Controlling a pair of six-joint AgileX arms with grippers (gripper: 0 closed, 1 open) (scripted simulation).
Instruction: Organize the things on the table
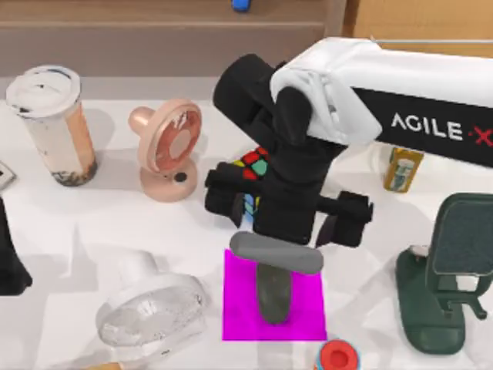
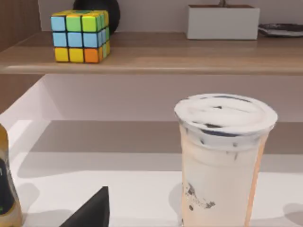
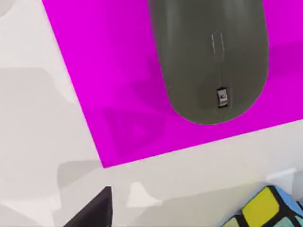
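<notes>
The mouse is seen lying on the magenta mat, just below the right gripper in the top view. Nothing is held; whether the fingers are spread cannot be told.

The computer mouse looks like matt dark grey plastic, smooth, lying on a flat, partly shaded magenta mat. Left of the mat, a small fan appears to be translucent, glossy clear plastic. Beyond it, the drink cup has a smooth beige wall with speckled dark marks and a white lid. The table is smooth matt white; the shelf behind looks like pale wood.
</notes>
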